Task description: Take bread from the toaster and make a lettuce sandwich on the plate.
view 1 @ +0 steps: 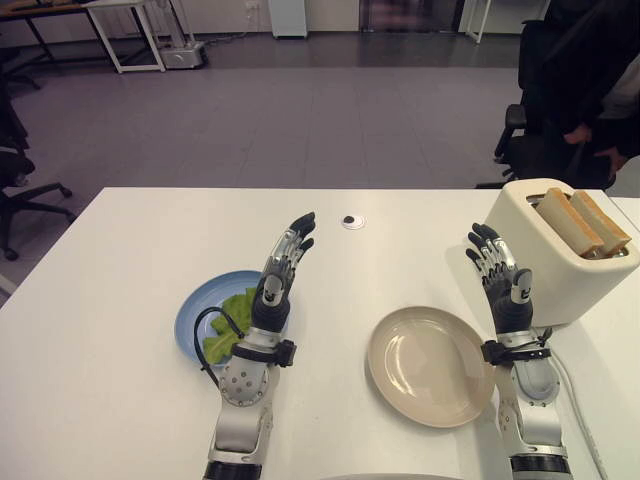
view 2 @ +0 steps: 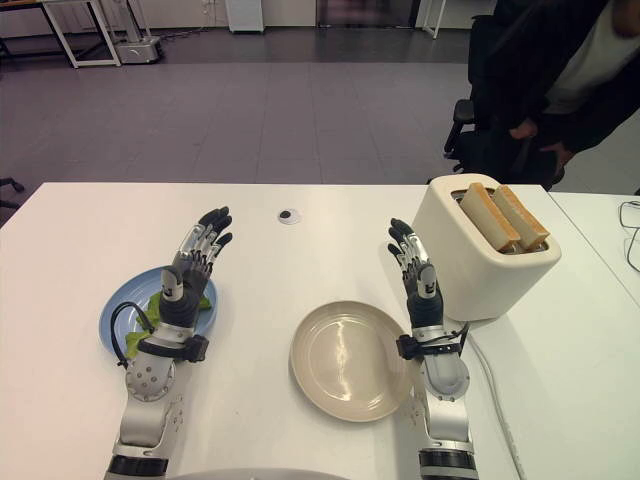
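A cream toaster point(view 1: 560, 262) stands at the right of the white table with two bread slices point(view 1: 582, 222) sticking up from its slots. In front of it lies an empty beige plate point(view 1: 430, 365). A blue plate point(view 1: 194, 318) at the left carries green lettuce point(view 1: 228, 325). My left hand point(view 1: 278, 275) is raised over the blue plate's right edge, fingers straight, holding nothing. My right hand point(view 1: 502, 280) stands upright between the beige plate and the toaster, fingers extended, empty.
A small round dark-centred disc point(view 1: 353, 222) lies at the table's far middle. A white cable point(view 1: 575, 400) runs from the toaster toward the front right. A person stands behind the toaster, beyond the table. Bare table top lies between the two plates.
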Controlling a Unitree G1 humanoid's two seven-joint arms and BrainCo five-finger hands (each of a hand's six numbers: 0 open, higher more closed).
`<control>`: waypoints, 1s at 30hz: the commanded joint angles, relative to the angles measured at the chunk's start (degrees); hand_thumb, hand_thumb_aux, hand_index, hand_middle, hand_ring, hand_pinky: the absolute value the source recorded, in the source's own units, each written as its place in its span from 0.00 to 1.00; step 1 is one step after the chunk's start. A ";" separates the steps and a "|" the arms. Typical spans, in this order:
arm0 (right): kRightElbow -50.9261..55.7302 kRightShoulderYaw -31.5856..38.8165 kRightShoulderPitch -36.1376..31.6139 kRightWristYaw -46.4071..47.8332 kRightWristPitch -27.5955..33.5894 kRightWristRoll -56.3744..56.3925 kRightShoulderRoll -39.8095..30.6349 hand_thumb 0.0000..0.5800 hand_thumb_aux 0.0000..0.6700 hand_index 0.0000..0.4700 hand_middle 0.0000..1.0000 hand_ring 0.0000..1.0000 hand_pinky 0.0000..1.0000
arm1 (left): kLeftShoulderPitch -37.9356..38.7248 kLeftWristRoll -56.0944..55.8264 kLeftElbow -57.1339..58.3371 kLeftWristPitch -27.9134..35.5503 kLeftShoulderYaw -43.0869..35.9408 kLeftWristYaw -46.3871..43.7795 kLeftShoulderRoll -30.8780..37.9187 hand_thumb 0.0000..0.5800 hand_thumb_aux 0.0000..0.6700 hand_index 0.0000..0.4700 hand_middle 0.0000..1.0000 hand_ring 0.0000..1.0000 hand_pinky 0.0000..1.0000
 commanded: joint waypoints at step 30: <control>-9.69 -6.82 -4.75 -2.20 0.78 -6.98 -8.19 0.00 0.00 0.00 0.00 0.00 0.00 | -0.19 0.38 0.80 -0.11 0.10 0.26 0.00 0.00 0.00 0.00 0.00 0.00 0.00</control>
